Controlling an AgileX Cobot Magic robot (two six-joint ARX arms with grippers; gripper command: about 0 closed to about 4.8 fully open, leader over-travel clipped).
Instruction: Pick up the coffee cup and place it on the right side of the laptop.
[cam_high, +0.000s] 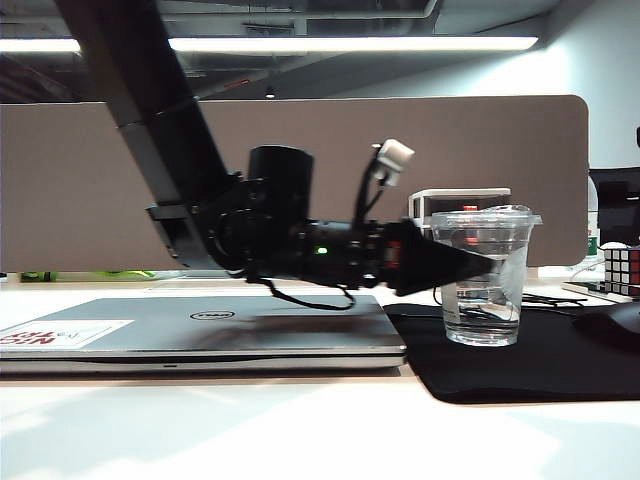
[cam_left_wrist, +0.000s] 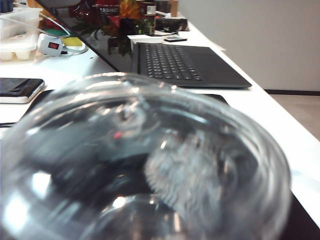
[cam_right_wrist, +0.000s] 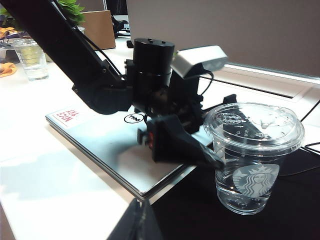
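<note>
Cup (cam_right_wrist: 252, 155), clear tapered plastic with lid, stands on black mat (cam_high: 540, 370) right of laptop (cam_high: 200, 330). Left gripper (cam_right_wrist: 217, 161) spread open around it, far finger hidden. Right gripper unseen in exterior view

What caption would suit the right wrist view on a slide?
Left gripper, jaws open, beside the lidded clear plastic coffee cup standing on a black mat next to the closed silver-grey Dell laptop.

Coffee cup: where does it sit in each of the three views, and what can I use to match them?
Exterior view: coffee cup stands right of centre on the black mat.
Left wrist view: its clear lid fills the foreground, blurred.
Right wrist view: lower right, beside the laptop.
Shared landmark: the black mat under the cup.
</note>
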